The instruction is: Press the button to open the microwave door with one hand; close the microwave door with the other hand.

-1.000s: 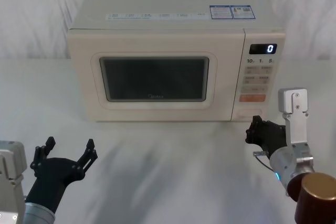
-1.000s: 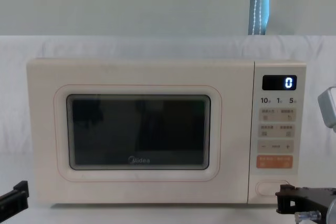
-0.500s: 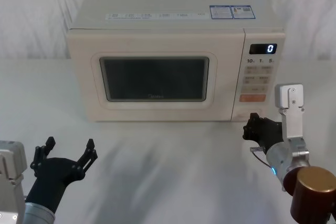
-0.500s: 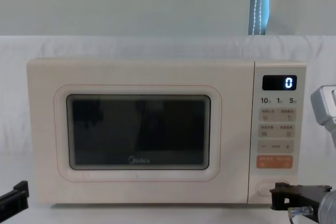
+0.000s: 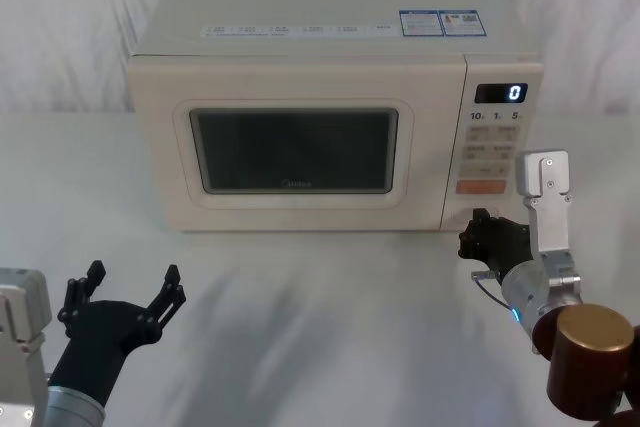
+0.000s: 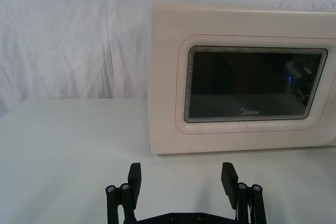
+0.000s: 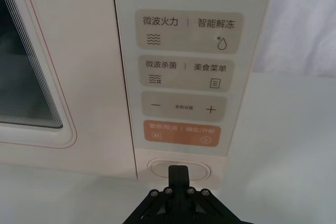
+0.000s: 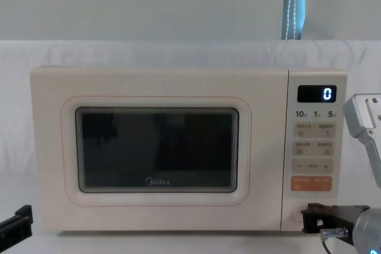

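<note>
- Your right gripper point(image 7: 179, 168) is pinched tight with nothing in it. The two fingers sit together so they make one thin tip, which is good for poking a key.
- That tip is right at the button point(image 7: 157, 168), the wide cream key at the very bottom of the microwave's control panel point(image 7: 184, 77), just under the orange key point(image 7: 181, 134). I can't tell for sure if it is touching yet or just a hair away.
- You seem to be at the pressing step. The tip lines up with the middle of the button, so a straight push toward the microwave should work. If it drifts up, it could hit the orange key by mistake.
- The microwave door point(image 5: 290, 152) is to the left of the control panel, and it is flat and closed. Its dark window point(image 8: 156, 149) sits in the middle of it, and the screen point(image 8: 317, 93) at the top of the control panel reads 0.
- Your left gripper point(image 5: 125, 294) waits low in front of the microwave, toward the door's left corner and well apart from it. Its fingers are spread wide and hold nothing. My guess is it stays back so the door has room to swing out, and then it can push the door closed.
</note>
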